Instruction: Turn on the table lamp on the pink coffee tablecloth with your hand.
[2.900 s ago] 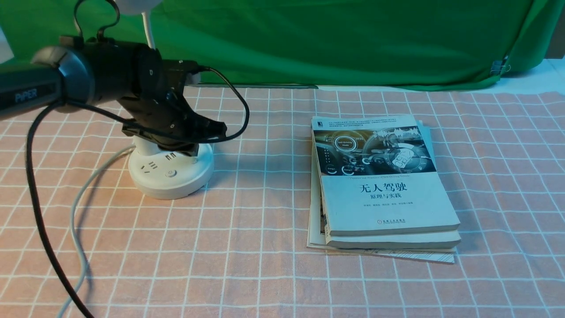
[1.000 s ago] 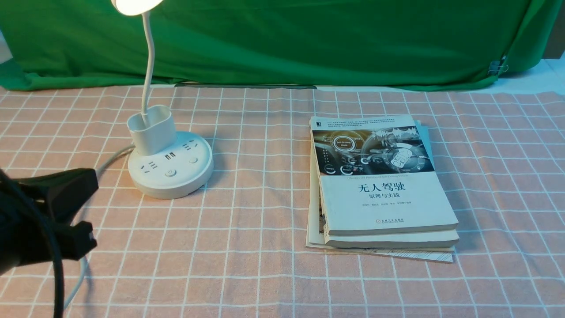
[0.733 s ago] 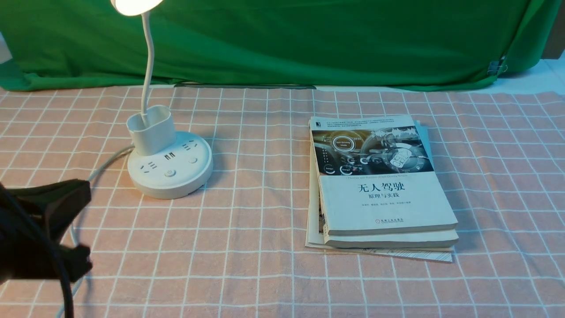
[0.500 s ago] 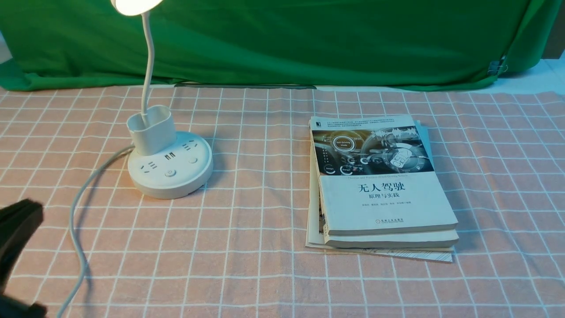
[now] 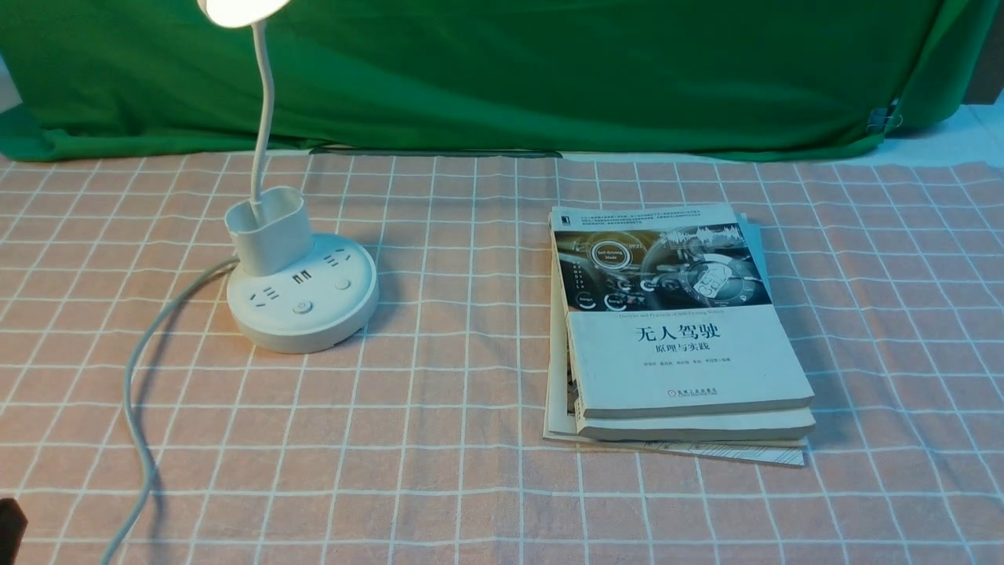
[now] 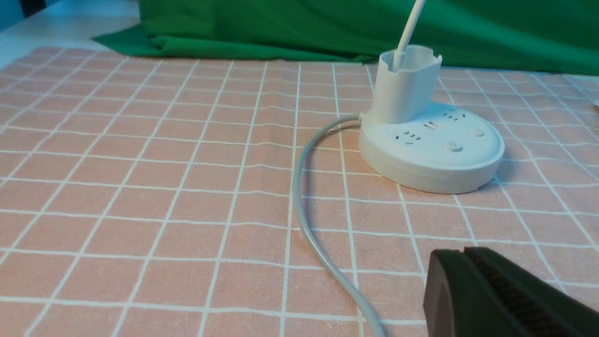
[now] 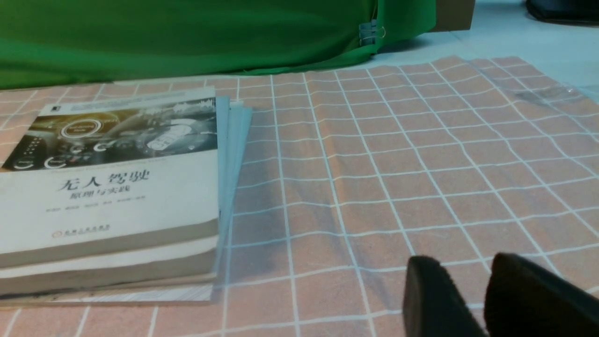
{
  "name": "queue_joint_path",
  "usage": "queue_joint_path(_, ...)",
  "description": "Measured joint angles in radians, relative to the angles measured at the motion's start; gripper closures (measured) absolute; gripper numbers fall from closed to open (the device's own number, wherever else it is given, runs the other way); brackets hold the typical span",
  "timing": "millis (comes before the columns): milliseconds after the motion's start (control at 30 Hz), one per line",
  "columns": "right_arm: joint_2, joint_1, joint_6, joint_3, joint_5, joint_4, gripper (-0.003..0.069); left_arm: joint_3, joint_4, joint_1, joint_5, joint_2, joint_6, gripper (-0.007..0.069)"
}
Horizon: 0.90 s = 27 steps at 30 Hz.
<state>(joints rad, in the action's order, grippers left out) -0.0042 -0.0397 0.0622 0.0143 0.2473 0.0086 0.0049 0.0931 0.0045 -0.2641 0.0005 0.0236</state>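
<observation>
Salmon-pink gridded tablecloth (image 5: 471,377), green backdrop (image 5: 549,71) behind; smooth white lamp (image 5: 302,294) glowing. Left end effector (image 6: 468,271) closed, empty; right end effector (image 7: 472,285) slightly parted, empty.

A creased green backdrop cloth (image 5: 549,71) spans ten to two o'clock; a pale counter (image 5: 961,137) shows at two, warm light falling from eleven.

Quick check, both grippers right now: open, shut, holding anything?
Left gripper: shut, jaws pressed together, holding nothing, clear of the table lamp.
Right gripper: slightly open, empty, above the pink coffee tablecloth.
</observation>
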Motion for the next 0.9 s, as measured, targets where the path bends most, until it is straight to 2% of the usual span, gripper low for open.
queue_joint_path(700, 0.0, 0.0, 0.0, 0.0, 0.0, 0.0, 0.0418, 0.0, 0.012, -0.001, 0.005, -0.003, -0.024, 0.0602)
queue_joint_path(900, 0.0, 0.0, 0.0, 0.0, 0.0, 0.0, 0.0418, 0.0, -0.006, -0.074, 0.008, -0.003, -0.024, 0.0602)
